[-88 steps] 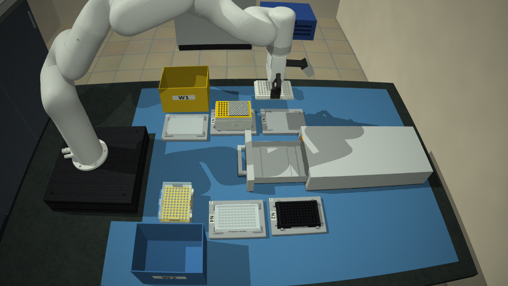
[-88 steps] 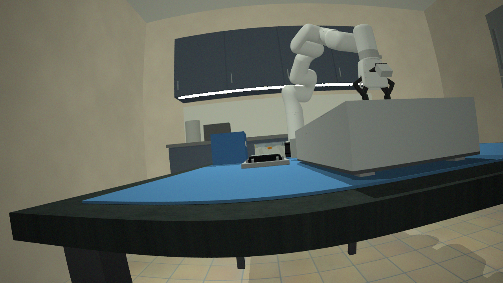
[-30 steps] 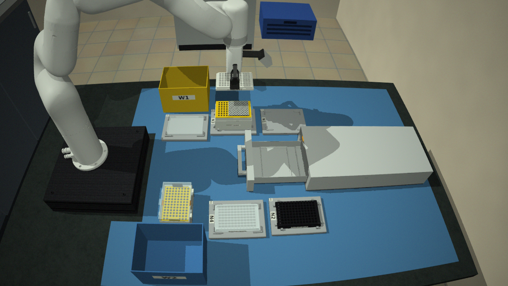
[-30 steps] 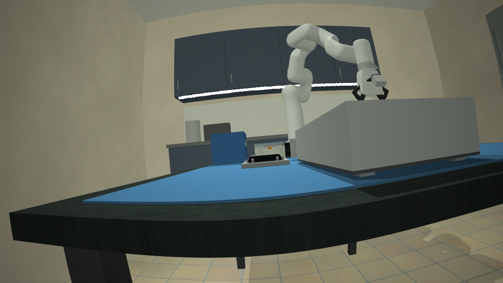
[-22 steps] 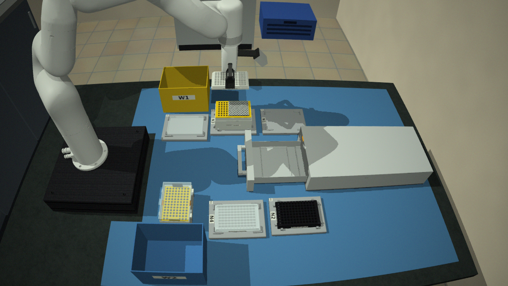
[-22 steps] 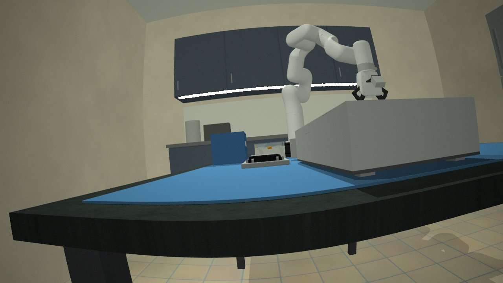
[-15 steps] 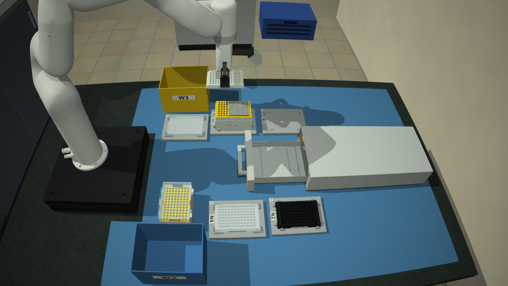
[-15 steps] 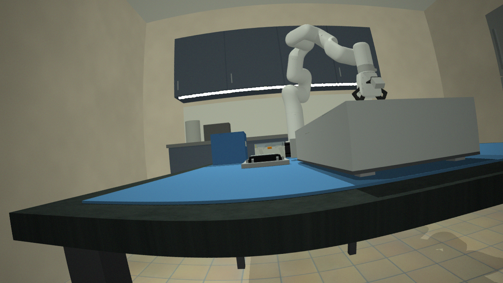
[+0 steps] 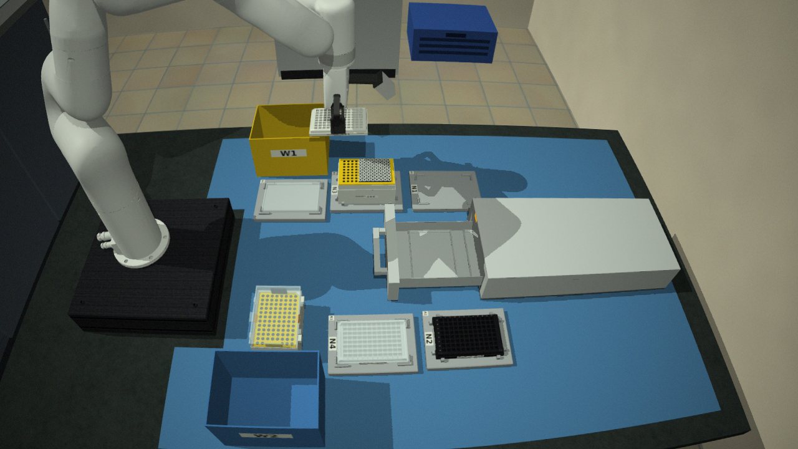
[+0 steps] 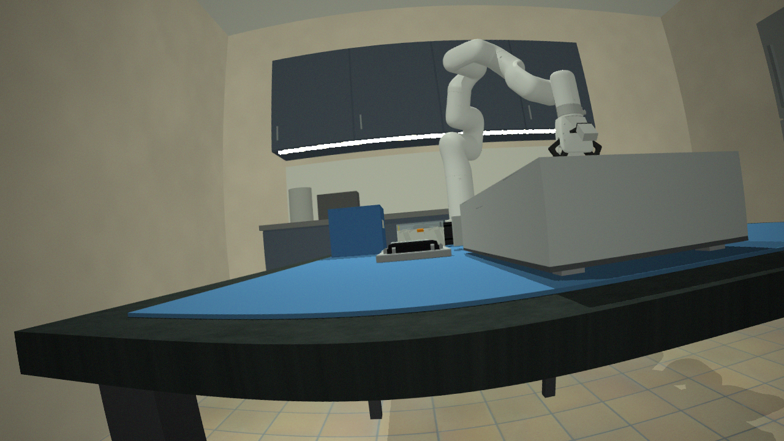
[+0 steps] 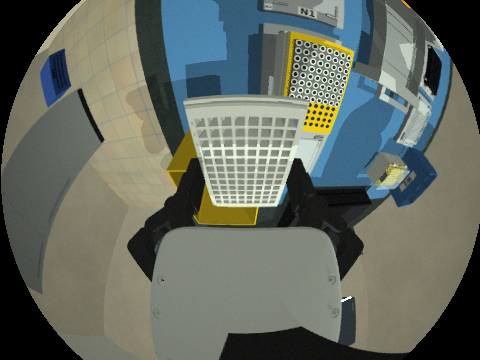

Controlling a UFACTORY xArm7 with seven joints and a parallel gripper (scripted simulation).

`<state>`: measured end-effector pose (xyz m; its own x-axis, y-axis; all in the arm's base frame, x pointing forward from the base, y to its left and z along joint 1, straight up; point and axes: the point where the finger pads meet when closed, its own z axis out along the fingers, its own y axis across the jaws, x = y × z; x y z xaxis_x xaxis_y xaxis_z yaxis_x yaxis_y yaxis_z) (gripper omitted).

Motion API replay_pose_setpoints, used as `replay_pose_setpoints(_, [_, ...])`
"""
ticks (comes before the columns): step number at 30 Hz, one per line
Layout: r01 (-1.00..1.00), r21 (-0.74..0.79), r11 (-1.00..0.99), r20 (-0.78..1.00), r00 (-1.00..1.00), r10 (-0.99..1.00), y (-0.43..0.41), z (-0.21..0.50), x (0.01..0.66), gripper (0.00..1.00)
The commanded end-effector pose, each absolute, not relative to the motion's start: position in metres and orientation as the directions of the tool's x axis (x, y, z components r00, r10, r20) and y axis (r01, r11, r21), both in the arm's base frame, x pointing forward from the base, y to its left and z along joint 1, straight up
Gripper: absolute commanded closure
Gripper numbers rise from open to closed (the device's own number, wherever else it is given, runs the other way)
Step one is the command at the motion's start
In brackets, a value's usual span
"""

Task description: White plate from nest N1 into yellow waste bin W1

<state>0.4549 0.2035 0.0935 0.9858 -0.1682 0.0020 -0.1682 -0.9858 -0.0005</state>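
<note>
My gripper (image 9: 336, 120) is shut on the white plate (image 9: 346, 121), a white well plate held level in the air. The plate hangs over the right rim of the yellow waste bin W1 (image 9: 288, 140), part above the bin and part to its right. In the wrist view the plate (image 11: 243, 150) sits between my black fingers with the yellow bin below it. Nest N1 (image 9: 443, 191) is empty. In the exterior view only my gripper's upper part (image 10: 575, 147) shows behind the cooler.
A yellow tip box (image 9: 366, 179) stands on nest N3 right of W1. The grey cooler (image 9: 574, 246) has its drawer (image 9: 429, 255) pulled out. A clear plate lies on N4 (image 9: 372, 340), a black plate on N2 (image 9: 467, 336). The blue bin W2 (image 9: 265, 396) stands at the front.
</note>
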Motion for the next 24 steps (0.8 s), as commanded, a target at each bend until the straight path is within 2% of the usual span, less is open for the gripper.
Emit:
replay_pose_setpoints(1, [-0.169,-0.003,-0.986,0.006,0.986,-0.169,0.209,0.096,0.448,1.0])
replay_pose_setpoints(24, [-0.169,-0.004,-0.986,0.006,0.986,-0.169,0.235,0.095,0.401,1.0])
